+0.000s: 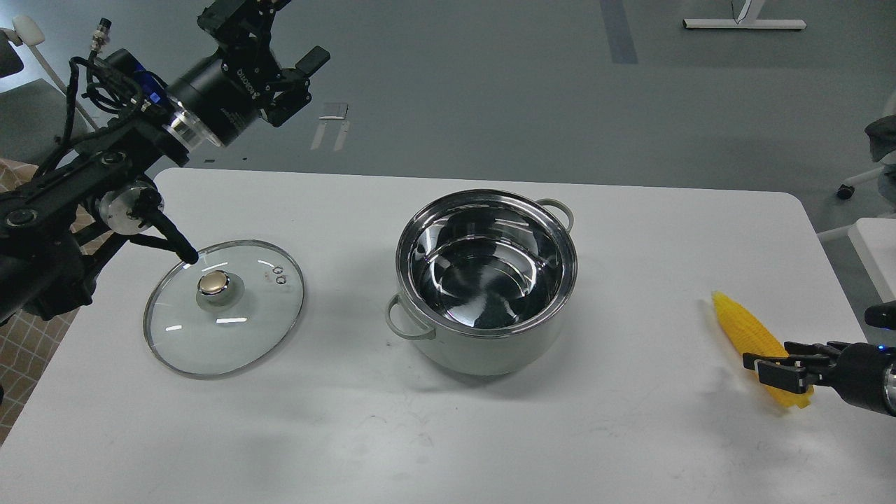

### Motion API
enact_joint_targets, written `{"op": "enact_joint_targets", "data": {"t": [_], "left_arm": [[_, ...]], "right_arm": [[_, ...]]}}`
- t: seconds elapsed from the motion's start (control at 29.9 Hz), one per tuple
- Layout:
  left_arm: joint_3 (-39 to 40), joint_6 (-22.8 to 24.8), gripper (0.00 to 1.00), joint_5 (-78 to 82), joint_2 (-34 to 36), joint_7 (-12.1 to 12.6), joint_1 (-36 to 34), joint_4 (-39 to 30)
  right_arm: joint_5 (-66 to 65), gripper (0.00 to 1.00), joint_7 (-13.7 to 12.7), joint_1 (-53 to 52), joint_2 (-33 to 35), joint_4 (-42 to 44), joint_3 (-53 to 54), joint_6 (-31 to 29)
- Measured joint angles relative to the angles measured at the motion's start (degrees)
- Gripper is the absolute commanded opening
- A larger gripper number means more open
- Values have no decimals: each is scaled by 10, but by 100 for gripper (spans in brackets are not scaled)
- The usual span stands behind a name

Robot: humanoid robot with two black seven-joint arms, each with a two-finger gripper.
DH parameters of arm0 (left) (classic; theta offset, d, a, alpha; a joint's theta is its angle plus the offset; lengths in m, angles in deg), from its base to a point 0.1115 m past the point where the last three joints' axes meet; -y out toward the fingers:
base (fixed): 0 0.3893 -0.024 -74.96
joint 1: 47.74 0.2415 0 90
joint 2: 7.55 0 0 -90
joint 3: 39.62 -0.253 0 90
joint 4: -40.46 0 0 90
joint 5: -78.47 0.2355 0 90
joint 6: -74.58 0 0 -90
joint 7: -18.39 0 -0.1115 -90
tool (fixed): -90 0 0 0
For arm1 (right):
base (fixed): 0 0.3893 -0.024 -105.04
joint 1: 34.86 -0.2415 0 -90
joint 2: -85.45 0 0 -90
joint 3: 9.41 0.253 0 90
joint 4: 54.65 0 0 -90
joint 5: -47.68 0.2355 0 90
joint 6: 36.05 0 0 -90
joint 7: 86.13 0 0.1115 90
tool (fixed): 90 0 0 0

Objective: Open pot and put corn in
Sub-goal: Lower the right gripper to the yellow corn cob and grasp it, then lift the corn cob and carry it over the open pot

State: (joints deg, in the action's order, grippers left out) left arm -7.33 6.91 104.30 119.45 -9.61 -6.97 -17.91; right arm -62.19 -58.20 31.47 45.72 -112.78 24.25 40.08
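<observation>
The pot stands uncovered in the middle of the table, its shiny steel inside empty. The yellow corn lies on the table at the right, tip pointing away. My right gripper comes in low from the right edge; its dark fingers look open and sit over the cob's thick near end, hiding part of it. I cannot tell whether they touch it. My left gripper is open and empty, raised high beyond the table's back left corner.
The glass lid with its brass knob lies flat on the table at the left, under my left arm. A white table carries everything. A chair base stands off the right edge.
</observation>
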Motion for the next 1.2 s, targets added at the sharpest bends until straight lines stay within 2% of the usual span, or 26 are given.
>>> {"op": "enact_joint_targets", "data": {"t": [0.03, 0.07, 0.13, 0.33, 0.5, 0.7, 0.87, 1.0, 1.2], "left_arm": [[0, 0, 98, 0, 0, 0, 0, 0], [0, 0, 98, 0, 0, 0, 0, 0], [0, 0, 98, 0, 0, 0, 0, 0], [0, 0, 98, 0, 0, 0, 0, -2], [0, 0, 97, 0, 0, 0, 0, -3], [-1, 1, 98, 0, 0, 0, 0, -3], [-1, 0, 97, 0, -1, 0, 0, -4], [-2, -1, 98, 0, -5, 0, -1, -4], [-2, -1, 98, 0, -7, 0, -2, -3]], "right_arm": [[0, 20, 0, 0, 0, 0, 0, 0], [0, 6, 0, 0, -1, 0, 0, 0], [0, 0, -1, 0, -1, 0, 0, 0], [1, 0, -1, -3, 3, -7, 0, 0], [7, 0, -1, -15, 31, -45, 7, 0], [29, 0, -1, -98, 91, -118, 15, -10], [77, 0, -1, -180, 117, -183, 12, -52], [93, 0, -1, -235, 118, -208, 10, -82], [96, 0, -2, -315, 68, -205, -30, -108]]}}
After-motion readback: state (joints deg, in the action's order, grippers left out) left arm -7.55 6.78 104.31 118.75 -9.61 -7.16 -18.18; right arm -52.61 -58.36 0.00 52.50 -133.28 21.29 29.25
